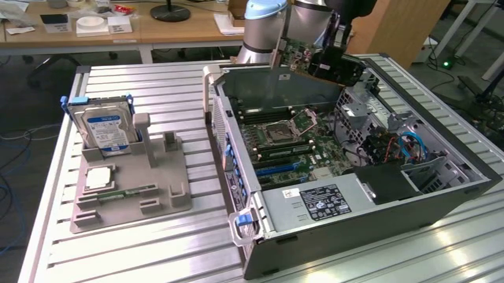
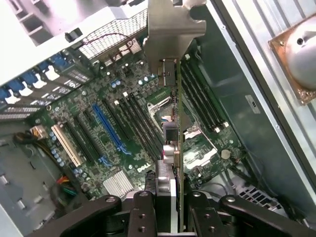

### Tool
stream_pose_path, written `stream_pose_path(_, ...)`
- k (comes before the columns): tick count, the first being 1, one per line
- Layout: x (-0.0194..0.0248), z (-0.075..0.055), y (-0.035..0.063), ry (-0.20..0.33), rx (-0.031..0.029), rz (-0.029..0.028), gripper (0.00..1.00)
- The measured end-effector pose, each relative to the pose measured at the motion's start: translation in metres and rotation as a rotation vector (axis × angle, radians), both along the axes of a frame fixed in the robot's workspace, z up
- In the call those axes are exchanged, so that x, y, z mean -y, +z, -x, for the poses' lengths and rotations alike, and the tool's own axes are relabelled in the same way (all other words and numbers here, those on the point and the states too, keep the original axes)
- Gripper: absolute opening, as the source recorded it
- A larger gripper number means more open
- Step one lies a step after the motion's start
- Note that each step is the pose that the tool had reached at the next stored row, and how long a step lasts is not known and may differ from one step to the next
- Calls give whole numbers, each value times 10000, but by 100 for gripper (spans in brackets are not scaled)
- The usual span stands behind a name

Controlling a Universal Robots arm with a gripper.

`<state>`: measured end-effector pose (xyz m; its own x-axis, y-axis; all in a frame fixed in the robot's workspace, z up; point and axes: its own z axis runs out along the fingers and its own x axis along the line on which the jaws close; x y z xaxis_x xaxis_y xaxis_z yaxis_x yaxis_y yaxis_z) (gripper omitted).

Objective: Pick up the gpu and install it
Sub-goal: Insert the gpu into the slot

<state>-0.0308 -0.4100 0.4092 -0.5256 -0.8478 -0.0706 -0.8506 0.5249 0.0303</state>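
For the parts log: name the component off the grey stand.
The gpu, in the gripper above the open case; hard drive and memory stick sit on the stand.

gpu (image 2: 170,29): matt metal bracket | table (image 1: 157,242): ribbed metal | fixture (image 1: 169,203): matt plastic

A ribbed silver aluminium worktable (image 1: 150,247) fills the lower frame, with overhead light glinting off its slats at lower right. Behind it, along the upper left, stands a long light-wood desk (image 1: 181,30). The desk carries a round black lamp base (image 1: 170,13), a flat white box (image 1: 92,25) and a sheaf of white papers (image 1: 226,23). A tall orange-brown wooden cabinet (image 1: 402,26) rises right of centre at the top, and white metal table legs (image 1: 466,26) stand beside it in the upper right corner. Dark grey floor (image 1: 32,82) shows along the left edge, where thin pale cables (image 1: 9,138) trail across it. A small green indicator light (image 1: 447,63) glows near the floor at upper right.
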Motion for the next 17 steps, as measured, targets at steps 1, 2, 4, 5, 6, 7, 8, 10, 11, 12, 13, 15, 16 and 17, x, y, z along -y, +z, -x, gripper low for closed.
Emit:
stream_pose_path(1, 0, 0, -1, 123, 24, 0, 28)
stream_pose_path(2, 0, 0, -2, 251, 43, -1, 28)
stream_pose_path(4, 1, 0, -5, 514, 79, -4, 28)
stream_pose_path(5, 2, 0, -5, 648, 91, -5, 28)
stream_pose_path(6, 4, 0, -5, 765, 102, -3, 28)
stream_pose_path(7, 6, 1, -5, 863, 113, -3, 28)
stream_pose_path(8, 6, 1, -5, 963, 123, -4, 28)
stream_pose_path(10, 9, 1, -6, 1195, 134, -5, 28)
stream_pose_path(11, 10, 1, -7, 1322, 138, -5, 28)
stream_pose_path(12, 10, 1, -7, 1462, 140, -4, 28)
stream_pose_path(13, 10, 1, -7, 1586, 143, -4, 28)
stream_pose_path(15, 10, 1, -9, 1890, 147, -7, 28)
stream_pose_path(16, 10, 1, -10, 2043, 148, -8, 28)
stream_pose_path(17, 10, 1, -11, 2182, 151, -9, 28)
